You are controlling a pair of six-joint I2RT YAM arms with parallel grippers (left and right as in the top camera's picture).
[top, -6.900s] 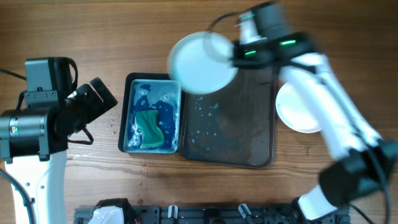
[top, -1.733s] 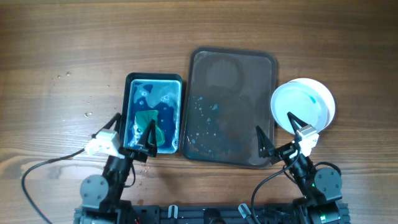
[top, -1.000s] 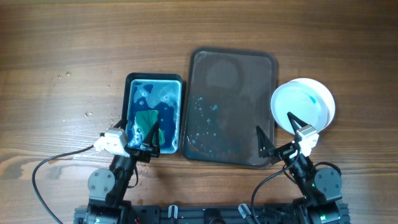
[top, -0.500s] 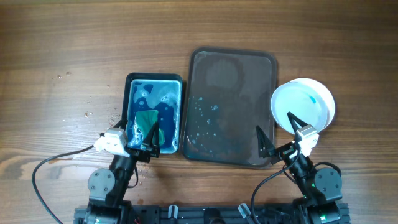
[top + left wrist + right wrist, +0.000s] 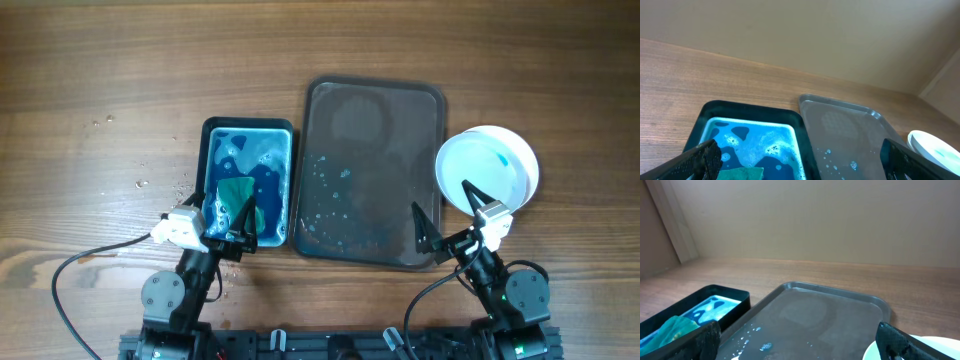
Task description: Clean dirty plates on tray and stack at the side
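Overhead: dark brown tray point(image 5: 375, 120) sat mid desk point(image 5: 120, 70), long side running away from the arms, its floor wet with droplets and small blue specks. The plates point(image 5: 488, 168) were stacked on the desk just right of the tray, left edge at or slightly over the tray's right rim. The top plate was white with a teal streak on its face, count in the stack unclear. A blue tub point(image 5: 212, 135) stood just left of the tray, holding blue foamy water and a green sponge point(image 5: 234, 192) at its near end. A few water drops point(image 5: 140, 185) lay on the desk left of the tub.

Left tool point(image 5: 212, 215) was parked low at the near edge, over the tub's near end, jaws spread wide, gripping nothing. Right tool point(image 5: 440, 200) was parked near the tray's near right corner, one finger by the plates, jaws wide too, nothing in it. A black cable point(image 5: 60, 275) looped on the desk beside the left arm.

Both wrist views looked out over the tub and tray, own fingers at the bottom corners with a wide gap between them
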